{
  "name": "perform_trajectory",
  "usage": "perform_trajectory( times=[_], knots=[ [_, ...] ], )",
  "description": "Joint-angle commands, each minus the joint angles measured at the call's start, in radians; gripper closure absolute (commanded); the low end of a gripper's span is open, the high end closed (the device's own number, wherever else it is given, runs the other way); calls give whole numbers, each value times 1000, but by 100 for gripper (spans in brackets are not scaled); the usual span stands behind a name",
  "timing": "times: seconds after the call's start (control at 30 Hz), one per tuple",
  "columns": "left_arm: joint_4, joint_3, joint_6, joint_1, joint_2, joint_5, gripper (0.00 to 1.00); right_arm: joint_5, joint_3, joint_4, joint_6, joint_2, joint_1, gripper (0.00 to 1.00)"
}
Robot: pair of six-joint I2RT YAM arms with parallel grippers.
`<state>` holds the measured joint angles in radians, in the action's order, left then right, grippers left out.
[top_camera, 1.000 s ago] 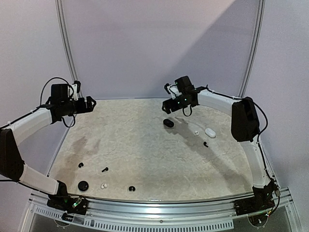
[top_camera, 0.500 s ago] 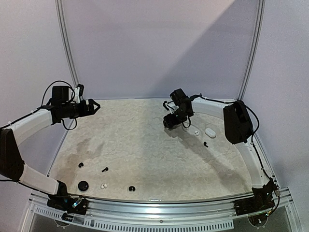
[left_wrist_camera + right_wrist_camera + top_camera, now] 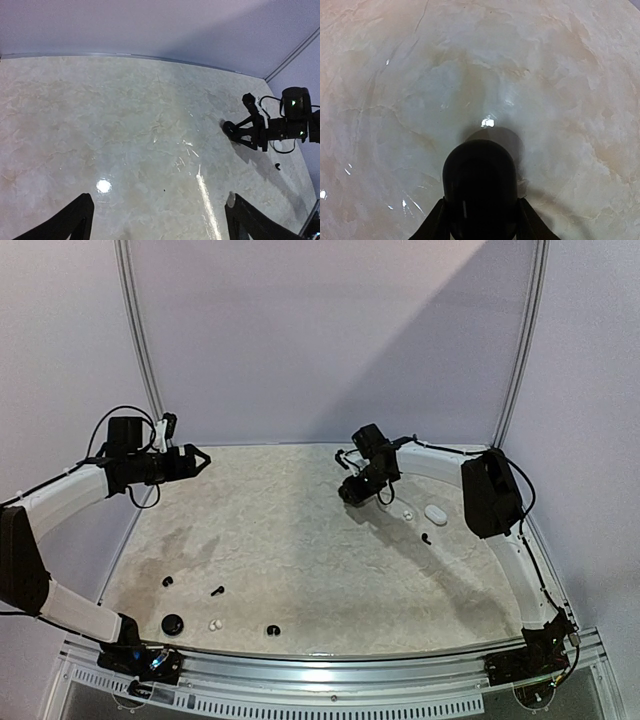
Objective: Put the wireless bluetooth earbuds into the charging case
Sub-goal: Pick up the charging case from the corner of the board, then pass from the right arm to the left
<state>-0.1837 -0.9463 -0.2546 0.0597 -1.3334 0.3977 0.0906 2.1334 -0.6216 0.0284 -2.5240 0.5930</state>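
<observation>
Right pincer [image 3: 481, 222] pinches the shiny black rounded charging case [image 3: 479, 175] on the pale marble desk [image 3: 300, 540].
The smooth case may slip out sideways; a tiny white earbud [image 3: 407, 513] and a tiny black earbud [image 3: 426, 538] lie near; the left pincer [image 3: 159, 200] is wide open.

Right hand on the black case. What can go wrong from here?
The right hand pinches the glossy black rounded charging case only near one end; it may slip or pivot out.
The tiny white earbud and white oval case lie just beside it; a sideways swing might knock them.
</observation>
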Motion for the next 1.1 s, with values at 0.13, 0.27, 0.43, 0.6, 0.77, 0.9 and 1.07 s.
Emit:
perform_trajectory(
  times=[0.13, 0.27, 0.43, 0.6, 0.77, 0.9, 1.07],
  knots=[
    [-47, -89, 6, 86, 5, 171, 23, -35, -266, 288, 295, 308, 113, 87],
    [-40, -126, 10, 143, 5, 293, 36, -50, -454, 542, 527, 534, 208, 89],
    [-11, -177, -2, 204, -9, 456, 41, -148, -459, 611, 728, 607, 334, 90],
    [60, -217, -20, 248, -28, 573, 32, -193, -430, 675, 855, 591, 406, 88],
    [78, -218, -28, 267, -30, 618, 30, -208, -380, 671, 876, 577, 434, 88],
    [80, -222, -23, 284, -30, 629, 35, -226, -363, 663, 898, 569, 450, 88],
    [32, -242, 0, 302, -38, 588, 63, -224, -359, 663, 896, 571, 464, 89]
  ],
)
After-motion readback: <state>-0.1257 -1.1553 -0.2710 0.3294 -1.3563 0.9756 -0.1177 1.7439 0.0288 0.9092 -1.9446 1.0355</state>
